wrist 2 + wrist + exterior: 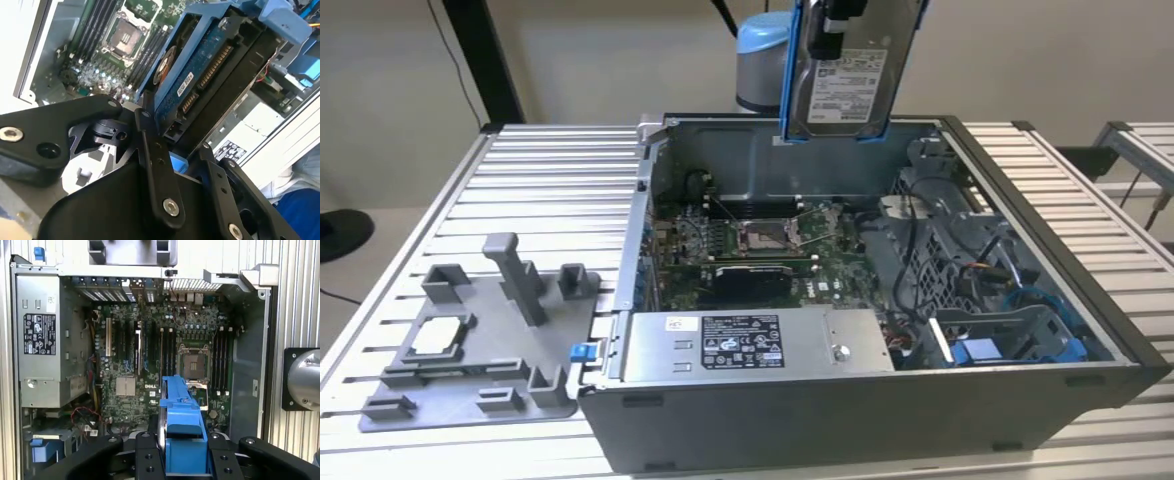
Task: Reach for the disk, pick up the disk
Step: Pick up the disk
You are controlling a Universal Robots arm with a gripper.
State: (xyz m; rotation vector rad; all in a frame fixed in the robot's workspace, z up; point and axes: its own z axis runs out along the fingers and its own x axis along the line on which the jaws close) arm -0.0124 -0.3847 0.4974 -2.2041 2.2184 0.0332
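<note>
Your end effector [182,456] is clenched on the disk [851,75], which sits between its fingers. The open case [881,425] is below it. Pickup looks done; any onward move needs a firm hold, clear of case walls.

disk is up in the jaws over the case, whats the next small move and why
Probably a short straight lift. The gripper has its jaws shut on the disk, which hangs upright over the open computer case, its lower edge, in the exterior view, overlapping the case's back wall. More height would likely clear the walls before any sideways travel.
</note>
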